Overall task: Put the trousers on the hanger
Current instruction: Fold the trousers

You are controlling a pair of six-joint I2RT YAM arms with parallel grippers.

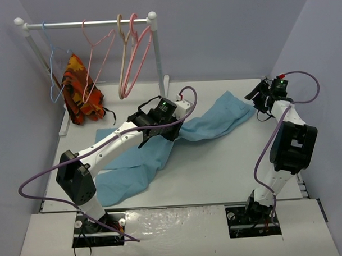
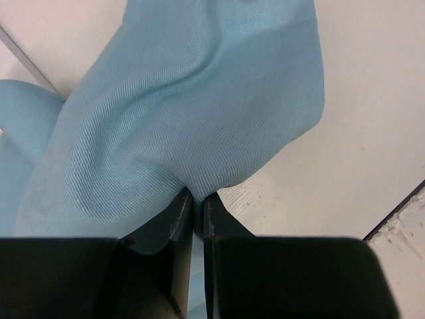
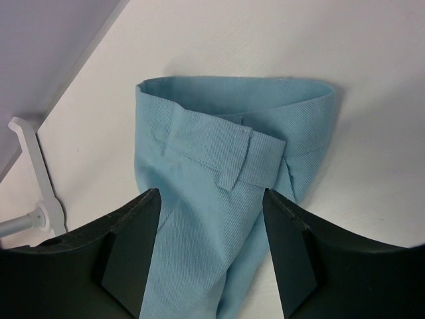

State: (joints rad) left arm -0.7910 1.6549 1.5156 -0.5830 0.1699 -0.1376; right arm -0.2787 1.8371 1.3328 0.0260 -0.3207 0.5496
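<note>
The light blue trousers (image 1: 210,124) lie wrinkled across the table from front left to back right. My left gripper (image 1: 172,129) is over their middle and shut on a bunched fold of the fabric (image 2: 192,100), its fingertips (image 2: 198,199) pinched together. My right gripper (image 1: 256,102) is open at the back right end. In the right wrist view it (image 3: 211,199) straddles the waistband and belt loop (image 3: 229,149) without gripping. The salmon-pink wire hanger (image 1: 98,52) hangs on the rail at the back left, apart from both grippers.
A white clothes rack (image 1: 88,22) stands at the back left; its foot shows in the right wrist view (image 3: 36,173). On it hang a blue wire hanger (image 1: 53,70), thicker pink and beige hangers (image 1: 130,62) and an orange patterned cloth (image 1: 80,94). Walls close in on both sides.
</note>
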